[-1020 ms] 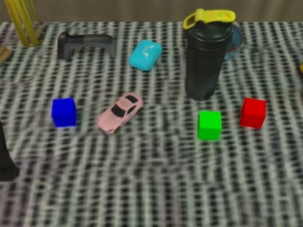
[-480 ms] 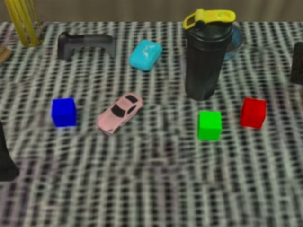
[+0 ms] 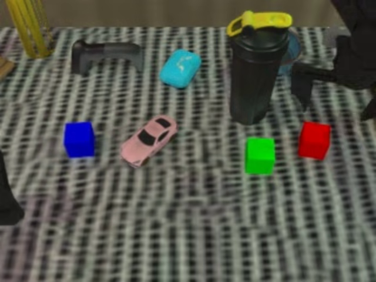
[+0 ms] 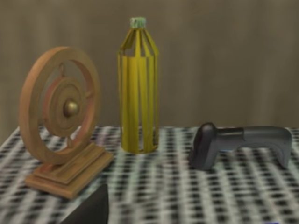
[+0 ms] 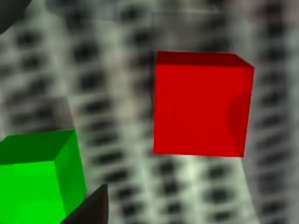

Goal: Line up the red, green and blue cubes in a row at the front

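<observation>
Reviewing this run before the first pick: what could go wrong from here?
1. The right gripper hangs open beside the tall black shaker bottle; it could clip the bottle.
2. The green cube sits close to the red cube; a finger could nudge it.
3. The pink toy car lies between the blue cube and the others.

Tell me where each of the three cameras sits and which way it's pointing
Top view: above the table, looking down; right gripper over the red cube, left arm parked at left edge.
Left wrist view: low, facing a wooden wheel, yellow bottle and grey scanner.
Right wrist view: down at red cube and green cube.
Shared: both cubes, top and right wrist.
</observation>
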